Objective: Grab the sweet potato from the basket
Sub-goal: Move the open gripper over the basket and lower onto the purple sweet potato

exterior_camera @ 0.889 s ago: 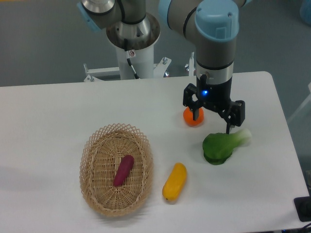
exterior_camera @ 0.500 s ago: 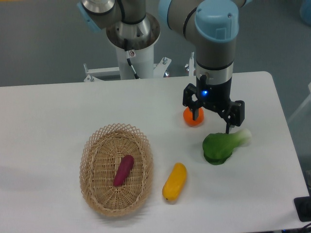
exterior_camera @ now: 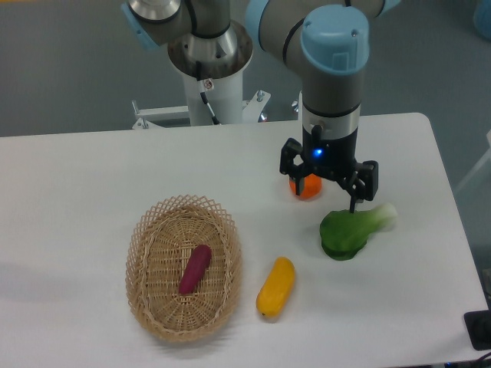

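Observation:
The sweet potato (exterior_camera: pixel 195 269), a small reddish-purple tuber, lies inside the oval wicker basket (exterior_camera: pixel 145 233) at the lower left of the table. My gripper (exterior_camera: pixel 326 192) hangs well to the right of the basket, above the table between the orange and the green vegetable. Its two fingers are spread apart and hold nothing.
A round orange (exterior_camera: pixel 306 186) sits partly behind the gripper. A green leafy vegetable (exterior_camera: pixel 349 231) lies just below the gripper. A yellow elongated vegetable (exterior_camera: pixel 276 287) lies right of the basket. The robot base (exterior_camera: pixel 209 57) stands at the back edge.
The gripper has shifted slightly left, toward the basket side. The objects have not moved.

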Controlling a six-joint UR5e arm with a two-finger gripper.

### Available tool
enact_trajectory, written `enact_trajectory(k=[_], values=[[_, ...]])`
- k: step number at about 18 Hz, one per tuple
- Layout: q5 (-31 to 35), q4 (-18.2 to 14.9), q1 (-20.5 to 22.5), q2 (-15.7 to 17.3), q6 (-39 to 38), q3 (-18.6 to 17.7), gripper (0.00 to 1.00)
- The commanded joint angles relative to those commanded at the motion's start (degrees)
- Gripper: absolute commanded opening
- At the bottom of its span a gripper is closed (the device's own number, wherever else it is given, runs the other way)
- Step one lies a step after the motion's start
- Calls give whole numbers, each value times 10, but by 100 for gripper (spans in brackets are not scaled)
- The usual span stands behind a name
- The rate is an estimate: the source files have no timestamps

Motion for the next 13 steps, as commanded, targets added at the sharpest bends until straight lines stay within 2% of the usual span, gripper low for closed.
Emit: enact_trajectory(k=[6, 10, 13], values=[[3, 11, -48, -22, -91, -19, 100], [3, 46, -100, -36, -155, -54, 100], [5, 98, -128, -55, -152, -83, 100]])
